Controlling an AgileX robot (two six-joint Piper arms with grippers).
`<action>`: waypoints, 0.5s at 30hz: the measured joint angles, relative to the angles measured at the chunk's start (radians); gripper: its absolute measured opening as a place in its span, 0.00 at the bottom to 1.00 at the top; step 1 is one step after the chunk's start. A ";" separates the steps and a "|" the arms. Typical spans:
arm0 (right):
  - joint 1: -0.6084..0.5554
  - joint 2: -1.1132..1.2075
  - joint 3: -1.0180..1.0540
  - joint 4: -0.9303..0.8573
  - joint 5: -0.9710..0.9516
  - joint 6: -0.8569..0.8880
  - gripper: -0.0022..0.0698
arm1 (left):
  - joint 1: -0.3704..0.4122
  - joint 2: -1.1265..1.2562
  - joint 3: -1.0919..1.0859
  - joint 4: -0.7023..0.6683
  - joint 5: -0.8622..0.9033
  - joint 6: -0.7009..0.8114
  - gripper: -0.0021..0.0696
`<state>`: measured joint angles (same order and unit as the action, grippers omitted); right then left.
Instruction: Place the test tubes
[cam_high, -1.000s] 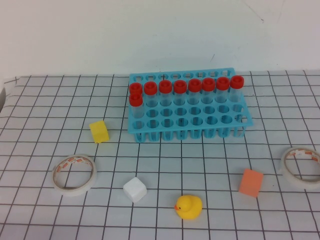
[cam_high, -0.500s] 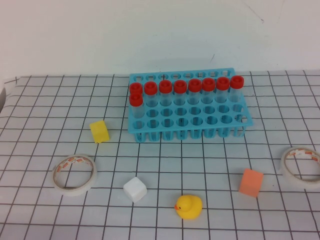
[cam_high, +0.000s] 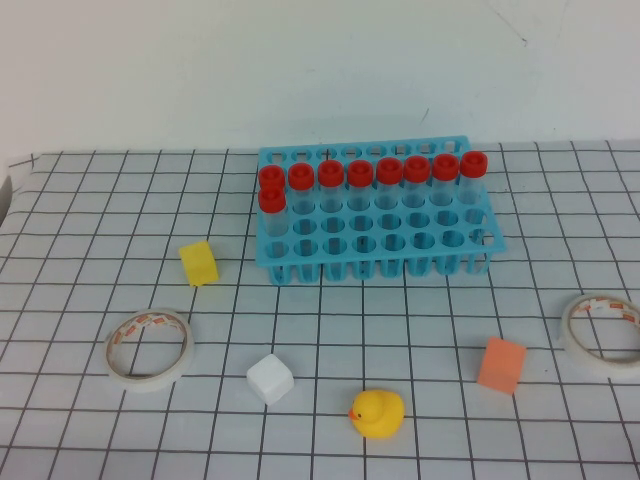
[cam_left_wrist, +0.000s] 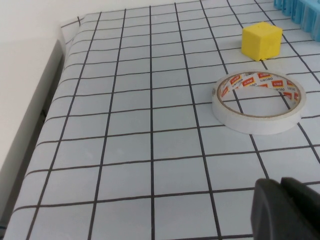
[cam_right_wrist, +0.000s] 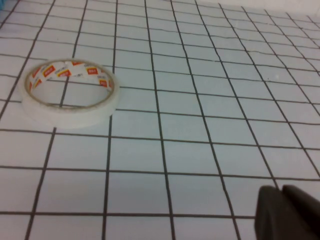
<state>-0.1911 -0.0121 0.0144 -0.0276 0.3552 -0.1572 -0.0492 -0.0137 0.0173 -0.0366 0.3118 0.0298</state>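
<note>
High view: blue rack (cam_high: 380, 250) sits mid-bench, toward the far edge. Nine red-capped test tubes (cam_high: 360, 180) stand in it, eight along one row and one more in the next row at the rack's left end. Many holes are empty. I see no loose tube anywhere on the bench (cam_high: 80, 250), so I judge the placing done, or at least nothing left in sight to fetch.

Left wrist view: my left pincer (cam_left_wrist: 281, 187), fingers together and holding nothing, hangs low near a tape roll (cam_left_wrist: 257, 102) at the bench's near left.

Right wrist view: my right pincer (cam_right_wrist: 281, 195), also together and empty, is low near the other tape roll (cam_right_wrist: 70, 92) by the right edge.
</note>
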 joint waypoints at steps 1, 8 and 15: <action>0.000 0.000 0.000 0.000 0.000 0.000 0.03 | 0.000 0.000 0.000 0.000 0.000 0.000 0.03; 0.000 0.000 0.000 0.002 0.000 0.000 0.03 | 0.000 0.000 0.000 0.000 0.000 0.000 0.03; 0.094 0.000 0.000 0.002 0.000 0.008 0.03 | 0.000 0.000 0.000 0.000 0.000 -0.002 0.03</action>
<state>-0.0971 -0.0121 0.0144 -0.0255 0.3552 -0.1488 -0.0492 -0.0137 0.0173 -0.0366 0.3118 0.0277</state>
